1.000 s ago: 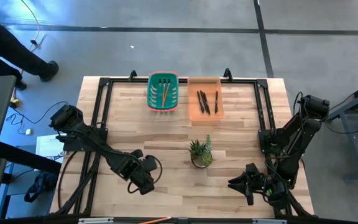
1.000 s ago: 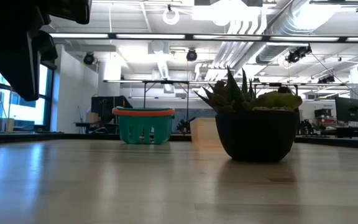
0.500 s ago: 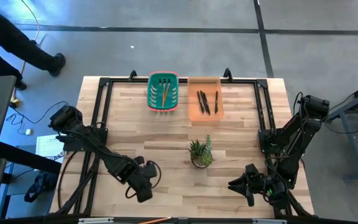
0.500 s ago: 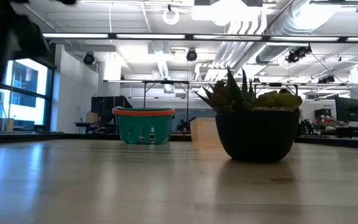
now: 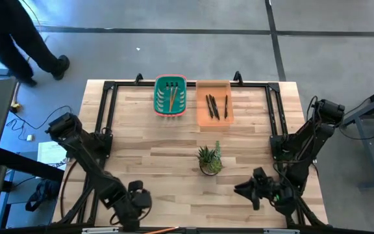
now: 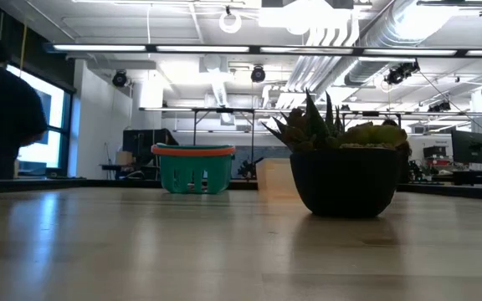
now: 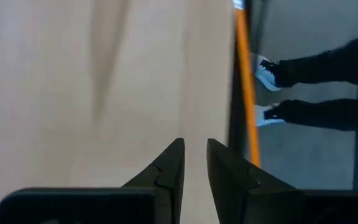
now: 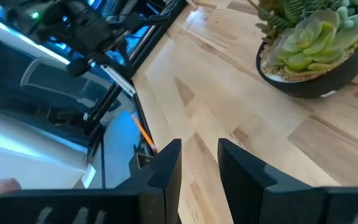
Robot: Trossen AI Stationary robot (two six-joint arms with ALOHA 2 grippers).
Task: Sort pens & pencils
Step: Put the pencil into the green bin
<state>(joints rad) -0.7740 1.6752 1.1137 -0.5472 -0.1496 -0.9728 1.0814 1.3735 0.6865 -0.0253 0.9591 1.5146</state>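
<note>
The thin orange-tan wooden pencils (image 5: 172, 97) lie in the green plastic basket (image 5: 159, 103), and the slim black pens (image 5: 211, 106) in the orange tray (image 5: 202, 117) beside it, at the far edge of the wooden desk (image 5: 174, 156). Both are well apart from the left tool (image 5: 137, 207) and right tool (image 5: 247, 190), which sit at the near edge, each slightly parted and holding nothing.

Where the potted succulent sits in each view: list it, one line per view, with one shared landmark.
High view: potted succulent, right of table centre.
Low view: right of centre, filling the near ground.
Left wrist view: not in it.
Right wrist view: at the corner, beyond the right hand.
Shared landmark: the teal basket, also in the low view.
</note>
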